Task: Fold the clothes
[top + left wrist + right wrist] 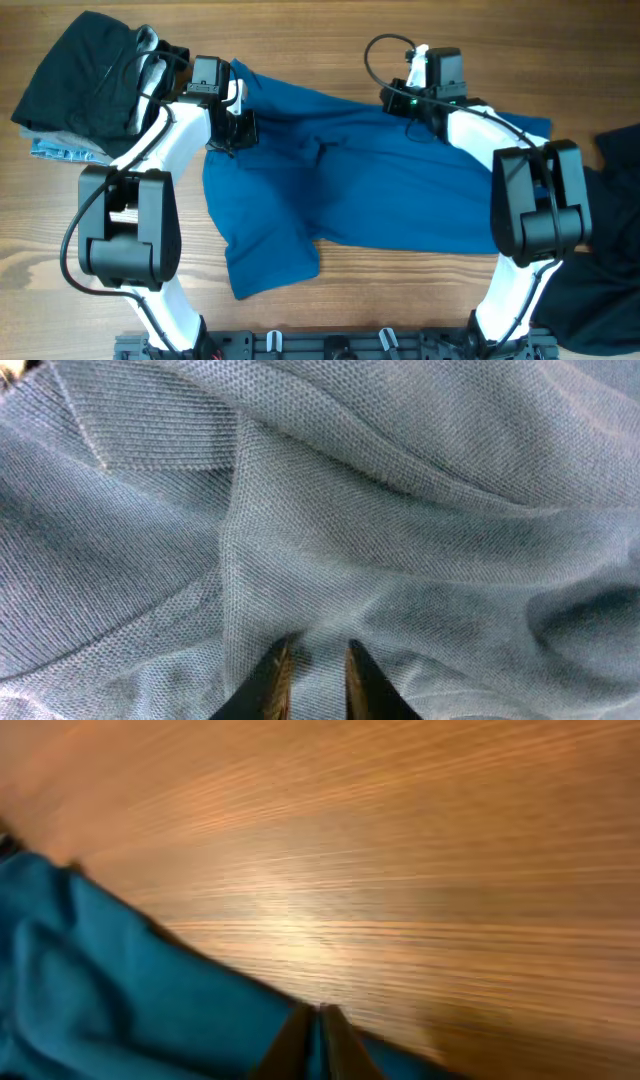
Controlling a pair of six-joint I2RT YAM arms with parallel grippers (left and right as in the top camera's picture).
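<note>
The royal-blue shirt (370,190) lies spread and rumpled across the middle of the wooden table. My left gripper (235,122) is at the shirt's upper left edge. In the left wrist view its fingers (312,665) are slightly open over the blue shirt (400,510), which fills that view. My right gripper (415,100) is at the shirt's top edge. In the right wrist view its fingers (318,1030) are shut on the thin edge of the blue shirt (120,990), next to bare wood.
A pile of black cloth (85,75) with a white-grey piece (150,45) and a pale-blue patterned piece (60,150) sits at the far left. A black garment (610,260) lies at the right edge. The arm bases stand at the front edge (330,345).
</note>
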